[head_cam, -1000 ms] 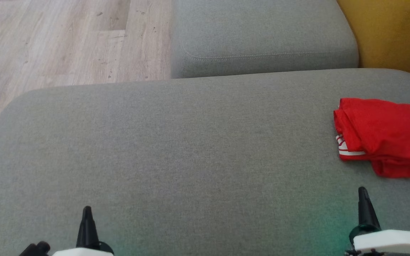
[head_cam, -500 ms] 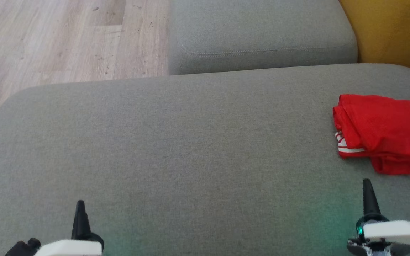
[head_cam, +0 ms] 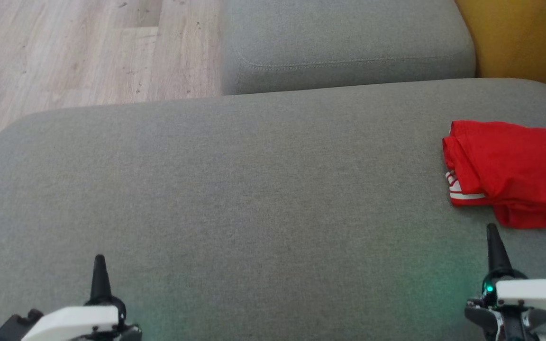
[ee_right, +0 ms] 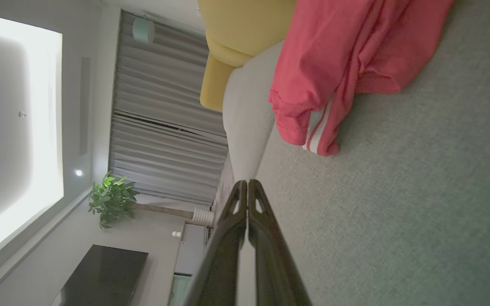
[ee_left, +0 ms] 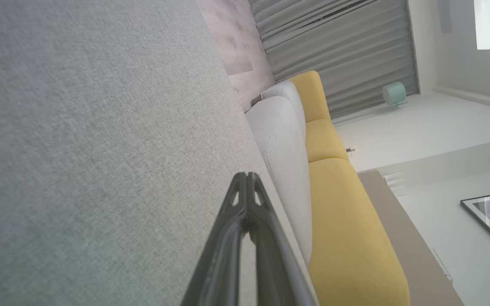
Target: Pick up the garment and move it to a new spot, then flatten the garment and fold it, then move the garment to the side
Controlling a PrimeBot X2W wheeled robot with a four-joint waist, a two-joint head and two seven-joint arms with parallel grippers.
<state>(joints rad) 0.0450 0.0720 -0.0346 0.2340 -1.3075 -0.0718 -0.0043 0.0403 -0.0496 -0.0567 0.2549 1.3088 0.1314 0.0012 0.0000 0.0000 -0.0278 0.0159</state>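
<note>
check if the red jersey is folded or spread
Folded: the red jersey lies as a compact layered bundle on the grey cushion, striped trim peeking out between layers.

free: grey cushion [head_cam: 235, 189] centre and left | obstacle: red garment [head_cam: 505, 170] at right edge

Matt woven grey cushion [head_cam: 254, 180], soft red cloth garment [head_cam: 505, 170], wood-grain floor [head_cam: 64, 52].

Head view: high, facing forward and down onto the grey cushion [head_cam: 254, 189]. Left wrist view: low, close above the cushion, rolled sideways, facing the yellow sofa [ee_left: 347, 221]. Right wrist view: likewise low and rolled, near the red garment [ee_right: 334, 63]. All share cushion, sofa.
</note>
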